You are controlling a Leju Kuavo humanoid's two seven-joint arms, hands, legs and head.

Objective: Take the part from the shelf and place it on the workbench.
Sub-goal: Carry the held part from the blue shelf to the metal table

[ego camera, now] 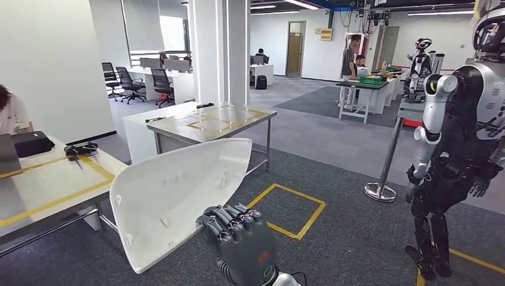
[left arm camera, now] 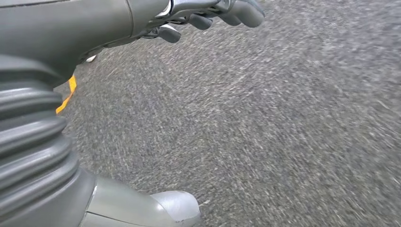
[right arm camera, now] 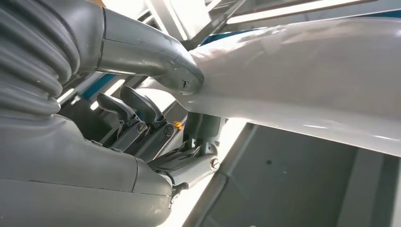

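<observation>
Right hand grips white part; grey carpet, workbench left.

Carpet smeared and blurry in the left wrist view. Part cut off by the edge in the right wrist view, with the right hand's fingers partly tucked behind it. Table on the left cut off by the edge in the head view. Far desks small but clear enough to make out.
</observation>
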